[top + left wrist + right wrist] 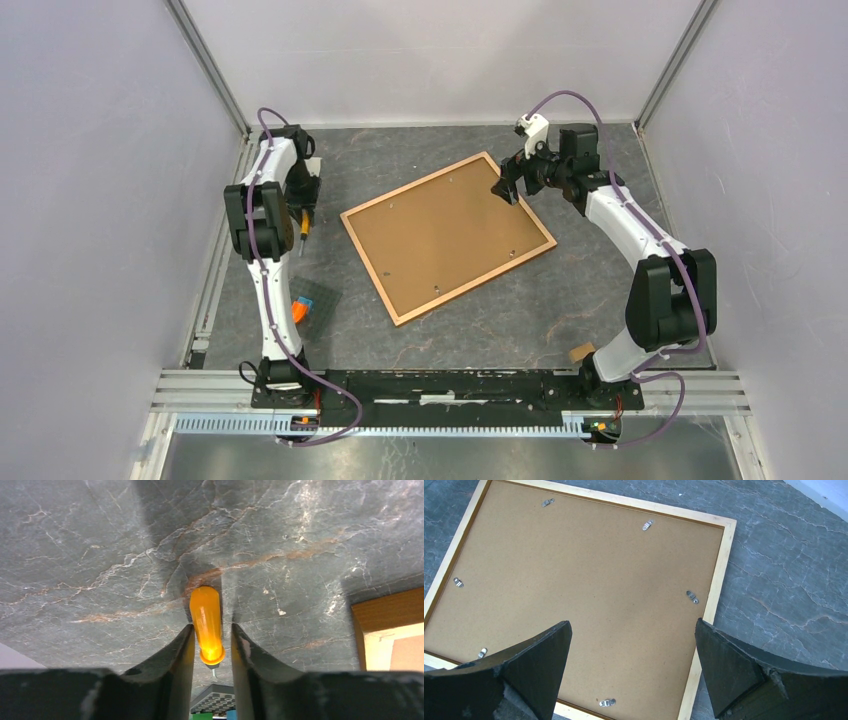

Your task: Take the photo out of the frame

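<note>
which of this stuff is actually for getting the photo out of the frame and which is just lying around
For the job: frame, lying back up; its clips; right tool, open above it; probably the orange-handled screwdriver at the left tool. The photo is hidden.
Lying about: grey plate with orange block; small tan scrap by the right arm's base.

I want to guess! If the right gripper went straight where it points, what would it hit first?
Probably the brown back board of the frame; the open right gripper aims down at it.

White arms (625, 222), black joints (668, 290) — purple cables (570, 95)
</note>
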`<state>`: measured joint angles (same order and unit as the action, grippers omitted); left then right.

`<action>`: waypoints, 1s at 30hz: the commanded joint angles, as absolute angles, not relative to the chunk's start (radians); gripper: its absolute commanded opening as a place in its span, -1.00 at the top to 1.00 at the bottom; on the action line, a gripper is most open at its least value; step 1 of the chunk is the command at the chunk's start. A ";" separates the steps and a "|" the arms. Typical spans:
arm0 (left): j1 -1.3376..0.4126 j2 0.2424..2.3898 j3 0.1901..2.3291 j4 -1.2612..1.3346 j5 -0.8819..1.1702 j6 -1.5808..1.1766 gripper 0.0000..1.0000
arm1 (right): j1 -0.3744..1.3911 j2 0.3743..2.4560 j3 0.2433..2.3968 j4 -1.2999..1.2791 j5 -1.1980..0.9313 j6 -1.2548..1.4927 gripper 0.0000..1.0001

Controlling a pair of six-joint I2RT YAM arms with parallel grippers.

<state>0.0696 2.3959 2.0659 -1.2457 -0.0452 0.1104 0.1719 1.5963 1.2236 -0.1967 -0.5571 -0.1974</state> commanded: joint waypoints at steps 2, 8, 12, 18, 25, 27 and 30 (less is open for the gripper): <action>0.066 2.402 2.092 -1.243 -0.051 0.141 0.13 | 0.163 1.566 1.224 -0.170 -0.550 -0.201 -0.96; 0.065 2.371 2.076 -1.231 -0.031 0.140 0.02 | 0.162 1.569 1.226 -0.166 -0.559 -0.199 -0.96; 0.065 2.342 2.082 -1.230 -0.009 0.141 -0.11 | 0.162 1.568 1.231 -0.170 -0.563 -0.205 -0.96; 0.065 2.268 2.114 -1.230 -0.026 0.169 -0.54 | 0.159 1.568 1.261 -0.186 -0.560 -0.231 -0.96; 0.048 1.971 2.027 -1.061 0.207 0.317 -1.00 | 0.150 1.517 1.246 -0.178 -0.532 -0.291 -0.96; 0.031 1.877 1.953 -0.999 0.303 0.339 -1.00 | 0.146 1.488 1.221 -0.156 -0.513 -0.287 -0.96; 0.012 1.790 1.889 -0.982 0.502 0.361 -1.00 | 0.135 1.439 1.174 -0.110 -0.463 -0.249 -0.96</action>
